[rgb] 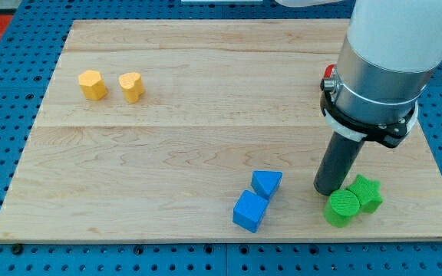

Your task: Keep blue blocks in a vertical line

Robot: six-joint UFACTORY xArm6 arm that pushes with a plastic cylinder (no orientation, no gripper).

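Observation:
A blue triangular block (267, 184) and a blue cube (250, 211) sit touching near the board's bottom edge, the cube below and slightly left of the triangle. My tip (325, 190) rests on the board to the right of the blue triangle, apart from it. The tip touches or nearly touches a green cylinder (342, 208), which lies just below and right of it.
A green star block (366, 192) sits against the green cylinder at the bottom right. Two yellow blocks (93, 85) (131, 87) stand side by side at the upper left. A red block (329, 73) peeks out behind the arm at the right. The wooden board (206, 130) has blue pegboard around it.

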